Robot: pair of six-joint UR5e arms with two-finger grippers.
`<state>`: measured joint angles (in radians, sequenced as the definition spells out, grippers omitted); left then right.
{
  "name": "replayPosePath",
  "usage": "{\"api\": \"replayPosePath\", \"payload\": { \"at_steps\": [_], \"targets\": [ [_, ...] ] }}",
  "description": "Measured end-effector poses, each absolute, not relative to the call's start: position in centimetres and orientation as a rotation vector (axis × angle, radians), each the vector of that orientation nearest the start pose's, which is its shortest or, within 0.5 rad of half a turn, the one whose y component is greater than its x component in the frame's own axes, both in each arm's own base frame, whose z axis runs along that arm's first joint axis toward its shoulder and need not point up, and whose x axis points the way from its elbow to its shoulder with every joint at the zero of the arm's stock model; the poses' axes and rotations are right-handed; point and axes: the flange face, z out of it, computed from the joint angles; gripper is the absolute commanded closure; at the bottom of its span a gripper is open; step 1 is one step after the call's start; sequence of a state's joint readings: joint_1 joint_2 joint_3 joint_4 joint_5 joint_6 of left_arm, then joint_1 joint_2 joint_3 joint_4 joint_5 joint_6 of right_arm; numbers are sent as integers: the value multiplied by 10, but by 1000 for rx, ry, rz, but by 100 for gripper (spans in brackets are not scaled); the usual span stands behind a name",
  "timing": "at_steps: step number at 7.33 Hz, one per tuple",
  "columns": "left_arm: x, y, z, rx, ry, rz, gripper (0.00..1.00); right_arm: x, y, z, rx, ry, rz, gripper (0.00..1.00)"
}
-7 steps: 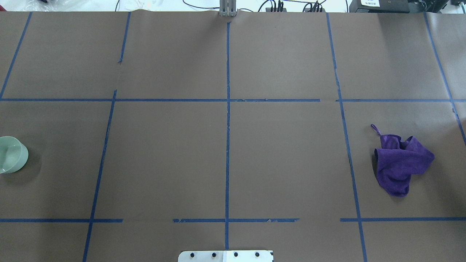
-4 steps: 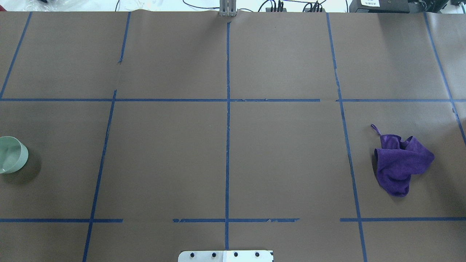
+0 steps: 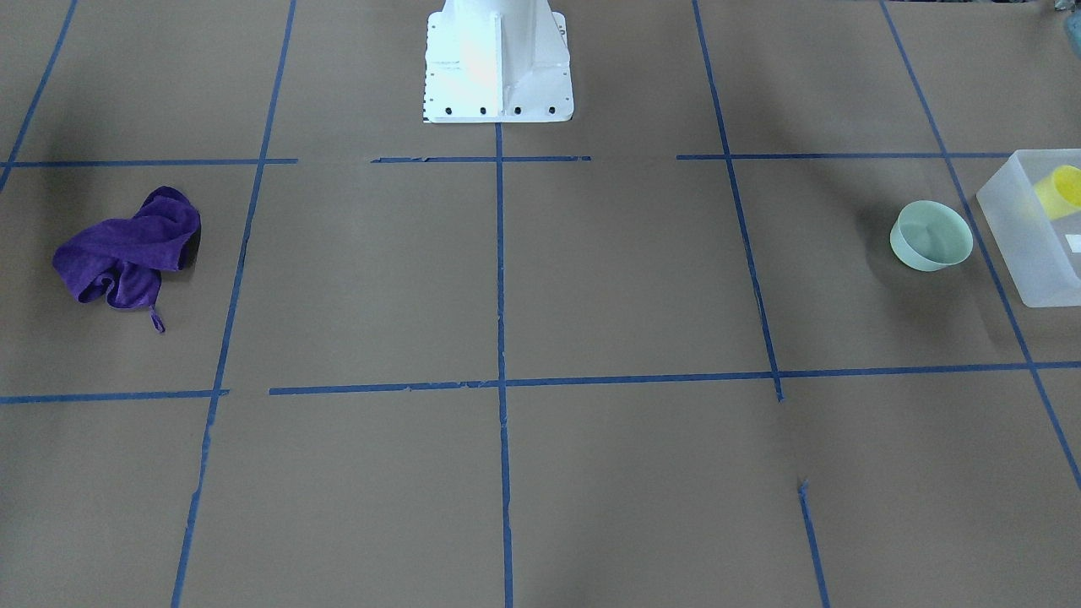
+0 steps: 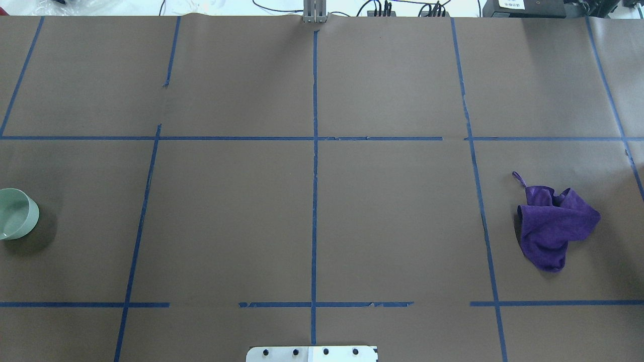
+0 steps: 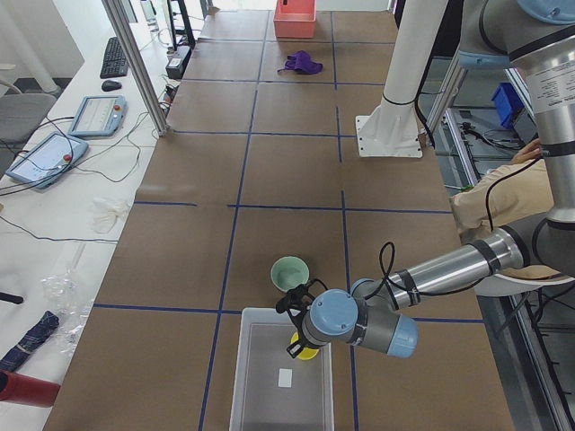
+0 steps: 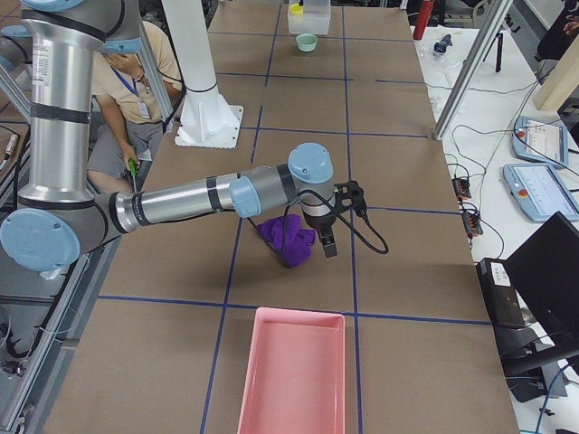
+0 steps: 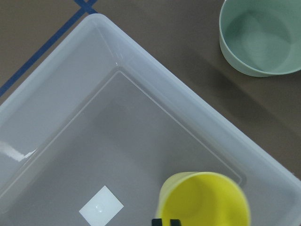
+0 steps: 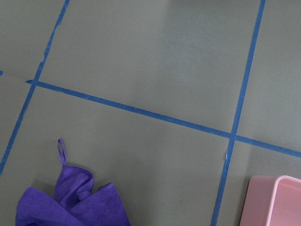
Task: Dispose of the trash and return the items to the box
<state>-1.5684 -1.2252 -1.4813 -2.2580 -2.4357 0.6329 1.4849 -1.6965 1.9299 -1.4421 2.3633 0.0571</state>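
Note:
The yellow cup (image 7: 202,200) hangs tilted inside the frosted box (image 7: 70,94), near the wall closest to the bowl. My left gripper (image 7: 165,221) is shut on the cup's rim; only its black fingertips show. The cup also shows in the front-facing view (image 3: 1062,190) and the exterior left view (image 5: 305,348). The mint-green bowl (image 3: 931,236) stands upright on the table just outside the box (image 3: 1026,245). It also shows at the overhead view's left edge (image 4: 17,213). My right gripper (image 6: 308,249) hovers beside the purple cloth (image 6: 285,233); I cannot tell whether it is open or shut.
The purple cloth (image 4: 553,226) lies crumpled on the robot's right side of the table. A pink tray (image 6: 294,371) stands near it at that end of the table. The white robot base (image 3: 497,63) stands at the table's middle edge. A person sits behind the robot.
The bowl and the purple cloth have not moved. The shadow beside the bowl has grown slightly darker.

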Motion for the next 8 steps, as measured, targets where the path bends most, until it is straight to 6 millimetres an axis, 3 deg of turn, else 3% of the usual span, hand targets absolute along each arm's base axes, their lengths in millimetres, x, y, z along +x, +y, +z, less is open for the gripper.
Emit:
{"api": "replayPosePath", "payload": {
  "at_steps": [1,2,4,6,8],
  "targets": [
    [-56,-325,762,510,770,688,24,24,-450,523,286,-807,-170,0],
    [-55,-327,756,530,772,661,0,24,-450,523,288,-807,-171,0],
    [-55,-344,729,591,770,591,0,23,-450,513,340,-818,-186,0],
    [-54,-396,688,630,767,556,0,10,-442,508,387,-845,-168,2],
    [-54,-455,647,648,763,554,0,-30,-404,528,370,-889,-115,2]
  ]
}}
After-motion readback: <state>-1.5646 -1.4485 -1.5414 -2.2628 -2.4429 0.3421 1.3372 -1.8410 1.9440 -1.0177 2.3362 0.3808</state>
